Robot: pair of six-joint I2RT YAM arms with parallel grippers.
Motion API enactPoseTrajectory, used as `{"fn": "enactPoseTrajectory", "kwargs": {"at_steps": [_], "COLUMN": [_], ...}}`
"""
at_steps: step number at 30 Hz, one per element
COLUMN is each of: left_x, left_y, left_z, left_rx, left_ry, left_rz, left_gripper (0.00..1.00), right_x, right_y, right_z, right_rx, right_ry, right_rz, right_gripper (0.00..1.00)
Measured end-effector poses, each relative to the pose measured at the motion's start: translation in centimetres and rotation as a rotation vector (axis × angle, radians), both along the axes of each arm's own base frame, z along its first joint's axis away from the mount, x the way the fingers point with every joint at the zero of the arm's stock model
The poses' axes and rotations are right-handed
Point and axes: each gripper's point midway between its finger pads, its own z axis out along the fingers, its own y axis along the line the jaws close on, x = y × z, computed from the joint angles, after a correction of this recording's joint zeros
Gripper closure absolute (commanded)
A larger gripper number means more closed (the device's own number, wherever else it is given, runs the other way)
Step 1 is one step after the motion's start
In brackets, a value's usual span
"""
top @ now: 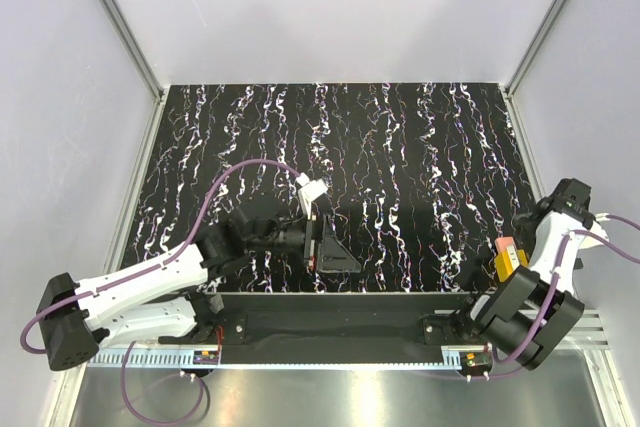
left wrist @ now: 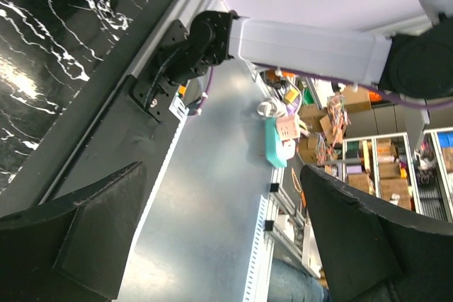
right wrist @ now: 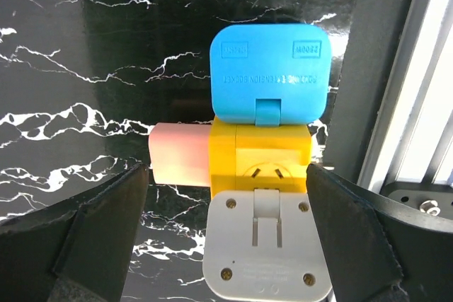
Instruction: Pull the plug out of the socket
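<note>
The yellow socket point(right wrist: 258, 150) sits just beside the table-edge rail point(right wrist: 375, 68), leaving only a narrow gap there. A blue plug point(right wrist: 269, 68), pink plug point(right wrist: 180, 153) and white plug point(right wrist: 265, 245) occupy three faces. Beyond the pink plug, marbled tabletop point(right wrist: 71, 47) lies open.

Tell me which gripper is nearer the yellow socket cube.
Right. The right gripper is directly over the yellow socket cube, jaws open on either side of it. The left gripper is far off to its left, near the middle of the table.
</note>
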Motion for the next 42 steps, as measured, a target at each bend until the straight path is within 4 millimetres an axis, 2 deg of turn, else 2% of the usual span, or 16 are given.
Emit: {"fn": "enactPoseTrajectory", "kwargs": {"at_steps": [13, 14, 18, 25, 35, 40, 42], "left_x": [-1.1, -1.1, -1.2, -1.2, -1.2, -1.1, -1.0], "left_y": [-0.7, -0.8, -1.1, -1.4, -1.4, -1.2, -1.1], "left_z": [1.3, 1.5, 1.8, 2.4, 2.7, 2.9, 3.0], "left_rx": [-0.046, -0.053, -0.075, -0.107, -0.12, -0.123, -0.125], "left_ry": [-0.028, -0.03, -0.039, -0.045, -0.045, -0.048, -0.05], "left_rz": [-0.108, -0.114, -0.132, -0.149, -0.152, -0.146, -0.143], "left_gripper": [0.02, 0.02, 0.03, 0.03, 0.04, 0.04, 0.04], "right_x": [-0.1, -0.1, -1.0, -2.4, -2.5, -2.4, -2.3], "right_y": [0.0, -0.1, -0.1, -0.2, -0.2, -0.5, -0.5], "right_z": [-0.7, -0.7, -0.8, -0.8, -1.5, -2.2, -2.4], "right_rx": [0.091, 0.09, 0.094, 0.087, 0.083, 0.074, 0.071], "right_ry": [0.033, 0.037, 0.066, 0.121, 0.117, 0.116, 0.113], "right_rz": [0.055, 0.053, 0.023, -0.019, -0.048, -0.052, -0.052], "right_gripper": [0.01, 0.05, 0.14, 0.14, 0.15, 0.18, 0.23]}}
